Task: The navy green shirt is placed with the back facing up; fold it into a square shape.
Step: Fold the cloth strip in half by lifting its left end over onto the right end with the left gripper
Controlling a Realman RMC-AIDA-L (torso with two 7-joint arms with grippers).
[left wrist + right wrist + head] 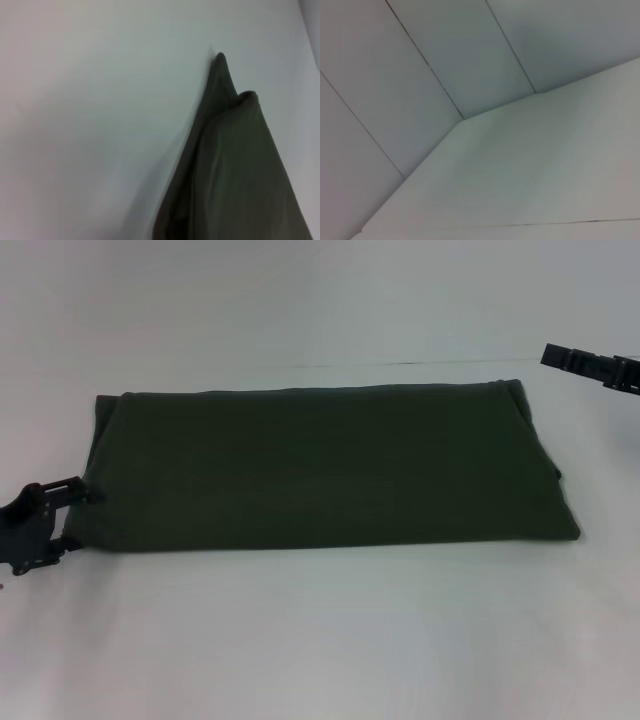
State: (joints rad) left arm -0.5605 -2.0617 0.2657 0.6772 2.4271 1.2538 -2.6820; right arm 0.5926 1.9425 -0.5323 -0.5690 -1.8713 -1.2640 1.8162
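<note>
Shirt (320, 465) is lying as a long band, needing crosswise folds; your left tool (45, 520) is touching its end, grip unclear; right tool (590, 365) is hovering away.

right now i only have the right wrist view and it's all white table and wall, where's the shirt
Observer: The navy green shirt lies flat on the table, already folded into a long band running left to right in the head view.
Operator: is either arm on it
Observer: The left gripper is at the band's left end, low by the near corner.
Operator: and my right arm
Observer: The right gripper is raised beyond the shirt's far right corner, apart from the cloth.
Operator: any lettering showing
Observer: None; only plain green cloth faces up.
</note>
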